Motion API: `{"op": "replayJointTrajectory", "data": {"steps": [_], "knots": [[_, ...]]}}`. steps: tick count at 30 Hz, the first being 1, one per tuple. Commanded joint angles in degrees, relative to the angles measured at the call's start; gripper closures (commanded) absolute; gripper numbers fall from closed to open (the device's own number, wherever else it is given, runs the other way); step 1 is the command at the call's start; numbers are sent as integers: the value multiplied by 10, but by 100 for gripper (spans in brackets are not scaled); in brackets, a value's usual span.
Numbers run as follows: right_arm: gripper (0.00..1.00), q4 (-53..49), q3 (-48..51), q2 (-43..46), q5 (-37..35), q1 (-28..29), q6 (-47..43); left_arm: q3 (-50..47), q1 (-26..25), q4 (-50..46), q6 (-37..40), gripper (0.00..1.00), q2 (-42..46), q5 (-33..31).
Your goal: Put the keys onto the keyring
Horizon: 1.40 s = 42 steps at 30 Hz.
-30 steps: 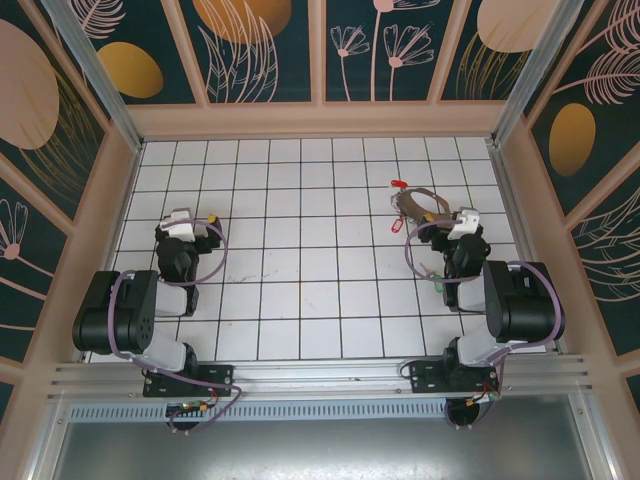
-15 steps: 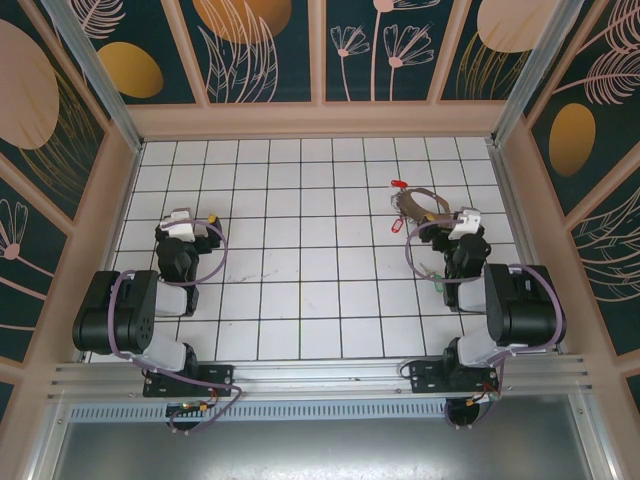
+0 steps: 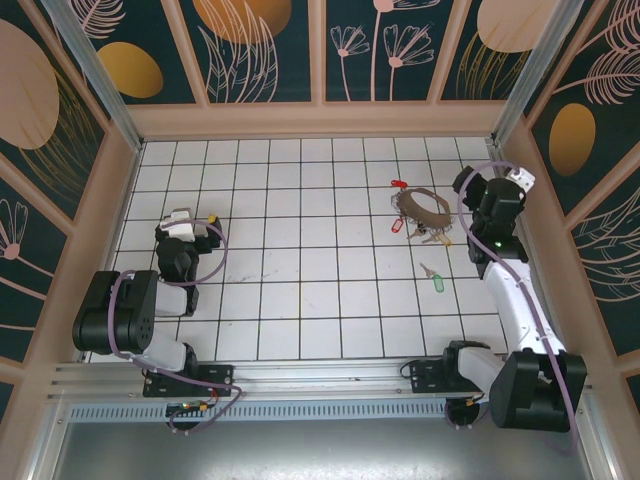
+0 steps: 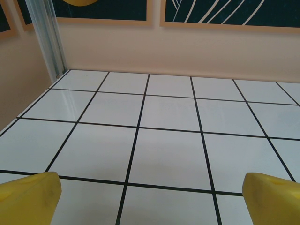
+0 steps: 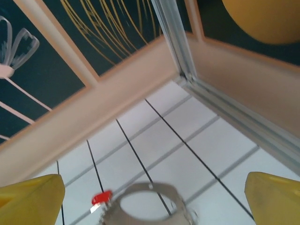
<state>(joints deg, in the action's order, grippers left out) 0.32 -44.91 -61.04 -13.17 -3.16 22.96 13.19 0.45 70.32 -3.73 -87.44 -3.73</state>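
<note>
White tiled worktop [image 3: 300,190] carries one keyring [image 3: 428,203] at the right rear, lying flat. Since a second ago the right arm [image 3: 512,300] has swung away from just beside the keyring and now stretches along the right wall. A single green key [image 3: 437,284] now lies uncovered, a little nearer than the loop. One red key [image 3: 400,184] sits at the loop's far-left edge and a second red key [image 3: 396,227] at its near-left edge. Small metal keys [image 3: 432,238] cluster at its near side, too small to count. The right fingers [image 5: 33,199] stand wide apart, the keyring seen low between them. The left fingers [image 4: 28,192] are likewise apart over bare tiles, and the left arm [image 3: 170,265] is unmoved.
</note>
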Motion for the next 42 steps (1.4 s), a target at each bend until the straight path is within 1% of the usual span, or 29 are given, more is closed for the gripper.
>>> {"op": "replayJointTrajectory", "data": {"steps": [1, 2, 4, 5, 7, 9, 10, 11, 12, 13, 14, 15, 17, 18, 20, 22, 24, 25, 27, 29, 34, 36, 40, 42], "knots": [[3, -153, -22, -14, 51, -6, 13, 9, 3, 10, -18, 1, 16, -30], [4, -165, -30, -23, 62, -6, 10, 18, 3, -20, -30, 1, 35, -62], [9, -177, -41, -43, 80, -6, -3, 58, 3, -138, -47, 1, 88, -104], [14, -183, -48, -56, 85, -7, -12, 83, 3, -201, -55, 1, 114, -103], [23, -204, -68, -97, 82, -11, -21, 131, 3, -314, -84, 1, 158, -80], [27, -226, -96, -148, 87, -13, -31, 174, 3, -414, -133, 1, 194, -54], [28, -234, -110, -172, 92, -14, -33, 196, 2, -467, -184, 1, 208, -50], [29, -235, -121, -193, 97, -15, -36, 215, 3, -511, -256, 1, 218, -46], [28, -234, -128, -207, 97, -15, -41, 229, 3, -540, -310, 1, 225, -30], [28, -230, -136, -223, 93, -18, -48, 242, 3, -567, -333, 1, 229, 6], [28, -228, -144, -239, 94, -23, -52, 256, 3, -582, -310, 1, 231, 40], [29, -228, -152, -255, 105, -30, -54, 266, 3, -602, -299, 1, 231, 46], [31, -229, -167, -296, 136, -50, -50, 284, 3, -670, -330, 1, 234, -16], [33, -232, -175, -313, 144, -55, -52, 279, 3, -671, -323, 1, 237, -16], [37, -240, -192, -350, 144, -56, -62, 245, 3, -613, -260, 1, 246, 72], [41, -243, -203, -375, 152, -57, -76, 218, 3, -581, -265, 1, 252, 109], [41, -251, -218, -397, 165, -58, -93, 210, 3, -569, -278, 1, 248, 122], [42, -260, -228, -412, 179, -58, -103, 216, 3, -572, -273, 1, 243, 129], [47, -278, -247, -435, 195, -59, -119, 230, 3, -584, -261, 1, 229, 133], [49, -287, -261, -450, 194, -58, -127, 243, 2, -601, -256, 1, 218, 124], [65, -302, -288, -479, 175, -59, -146, 241, 3, -614, -270, 1, 214, 101], [66, -306, -296, -485, 174, -59, -154, 244, 2, -614, -270, 1, 211, 102], [73, -313, -309, -501, 172, -59, -165, 250, 3, -619, -266, 1, 205, 100], [80, -314, -315, -509, 173, -58, -172, 249, 3, -620, -265, 1, 206, 97]]}}
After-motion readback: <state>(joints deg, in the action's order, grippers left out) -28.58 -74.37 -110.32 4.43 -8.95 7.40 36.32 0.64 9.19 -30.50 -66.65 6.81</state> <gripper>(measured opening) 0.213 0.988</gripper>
